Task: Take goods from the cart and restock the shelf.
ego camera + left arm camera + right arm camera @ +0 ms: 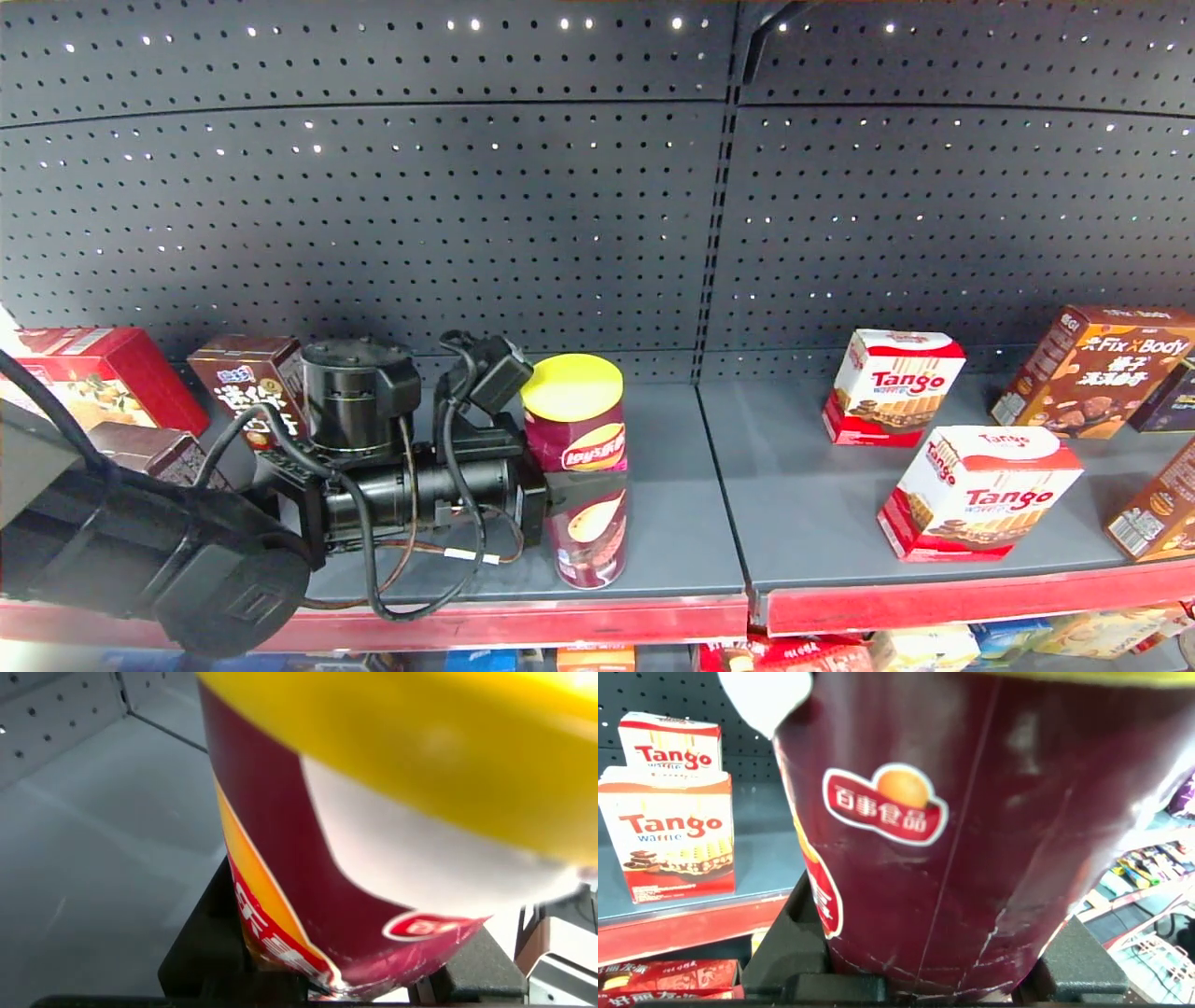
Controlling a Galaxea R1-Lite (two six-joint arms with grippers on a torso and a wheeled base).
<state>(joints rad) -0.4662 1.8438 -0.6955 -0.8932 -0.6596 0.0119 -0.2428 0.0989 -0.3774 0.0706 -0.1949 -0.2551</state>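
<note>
A dark red chips can (574, 439) with a yellow lid stands upright on the grey shelf (672, 541), near its red front edge. My left gripper (583, 497) comes in from the left and is shut on the can's middle. In the left wrist view the same can (308, 859) sits between the black fingers (201, 943). The right wrist view has a second dark red chips can (971, 859) close up, with my right gripper (924, 980) shut around its lower part, out in front of the shelf.
Two red-and-white Tango boxes (892, 387) (976, 495) stand on the right shelf section, with brown boxes (1092, 369) beyond them. A red box (93, 373) and a brown box (247, 383) sit behind my left arm. Bare shelf lies between the can and the Tango boxes.
</note>
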